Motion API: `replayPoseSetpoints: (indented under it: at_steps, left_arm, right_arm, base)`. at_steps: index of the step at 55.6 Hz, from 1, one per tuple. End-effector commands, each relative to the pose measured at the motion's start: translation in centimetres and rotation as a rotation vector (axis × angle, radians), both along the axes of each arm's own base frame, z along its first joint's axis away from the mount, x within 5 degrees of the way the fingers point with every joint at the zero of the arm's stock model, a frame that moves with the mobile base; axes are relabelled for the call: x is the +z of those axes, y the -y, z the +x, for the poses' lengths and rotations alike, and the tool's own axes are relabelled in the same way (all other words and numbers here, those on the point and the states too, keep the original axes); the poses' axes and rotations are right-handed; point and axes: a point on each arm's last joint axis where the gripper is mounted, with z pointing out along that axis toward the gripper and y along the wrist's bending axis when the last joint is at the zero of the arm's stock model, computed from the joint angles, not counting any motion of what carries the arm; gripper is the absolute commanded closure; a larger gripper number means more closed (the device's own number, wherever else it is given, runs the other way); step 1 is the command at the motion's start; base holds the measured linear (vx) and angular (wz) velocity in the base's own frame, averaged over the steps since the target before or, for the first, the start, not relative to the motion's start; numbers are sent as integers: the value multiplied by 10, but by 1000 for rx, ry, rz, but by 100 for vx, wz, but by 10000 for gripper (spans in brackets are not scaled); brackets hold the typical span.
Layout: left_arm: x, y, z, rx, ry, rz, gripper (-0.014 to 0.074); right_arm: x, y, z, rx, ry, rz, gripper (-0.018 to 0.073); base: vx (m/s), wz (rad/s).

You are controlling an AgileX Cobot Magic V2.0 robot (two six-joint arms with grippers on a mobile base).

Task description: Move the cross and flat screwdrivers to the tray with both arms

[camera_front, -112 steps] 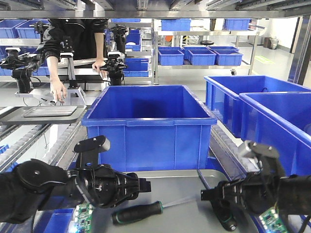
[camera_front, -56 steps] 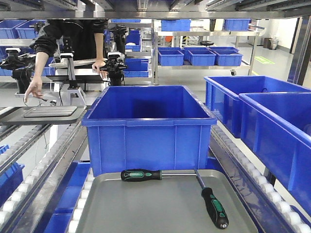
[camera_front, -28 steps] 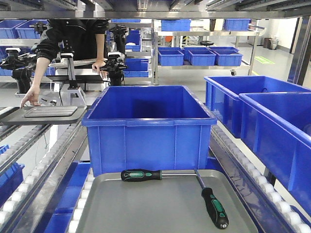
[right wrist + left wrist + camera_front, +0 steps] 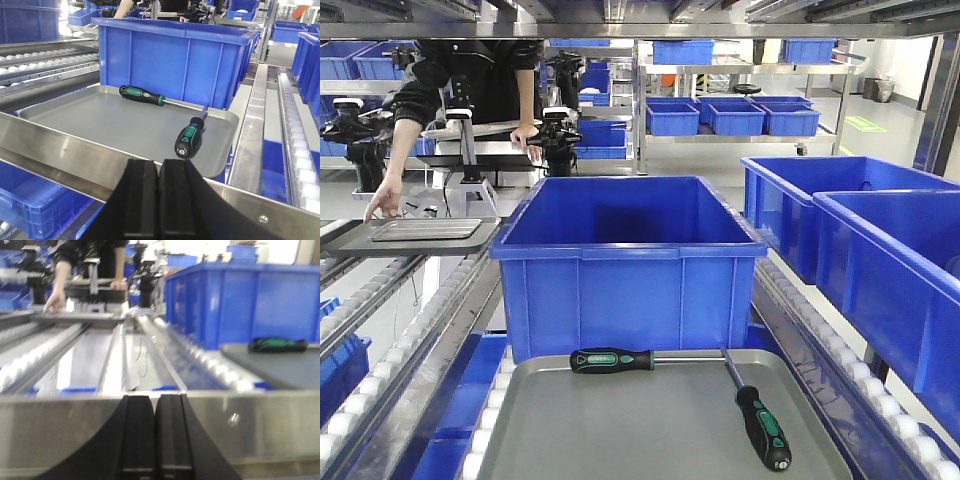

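Both screwdrivers lie on the grey tray (image 4: 620, 430), so the transfer appears complete. One screwdriver (image 4: 612, 360) lies crosswise along the tray's far edge, just in front of the blue bin (image 4: 625, 270). The other screwdriver (image 4: 763, 427) lies near the right edge, handle toward the camera. Their metal tips meet or nearly meet at the far right corner; contact cannot be confirmed.

The left tool (image 4: 154, 440) is clenched and empty, positioned behind a steel rail, well apart from the tray. The right tool (image 4: 159, 200) is likewise clenched and empty, behind the near rail.

Risks from here:
- The tray rim is shallow. A jolt to the roller conveyor (image 4: 390, 370) could roll a round handle against or over it.
- Any arm advance must clear the steel rail, or collision is likely.
- A person (image 4: 470, 75) works at the rear station; keep arm motion away from there.
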Motion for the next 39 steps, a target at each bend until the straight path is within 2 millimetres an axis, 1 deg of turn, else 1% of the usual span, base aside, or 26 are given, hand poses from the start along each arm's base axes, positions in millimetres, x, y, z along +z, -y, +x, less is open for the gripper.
replayPoseSetpoints:
  at_steps: [1,10,39]
  left_arm:
    - [12,-2,-2,23,86,18,594]
    - [9,-1,-3,20,48,20,594]
    - [9,-1,-3,19,47,20,594]
  right_arm:
    - [13,2,2,-26,60,37,567]
    - [13,2,2,-26,58,37,567]
    - [12,2,2,-31,61,18,567]
  base:
    - [0,0]
    - [0,0]
    - [0,0]
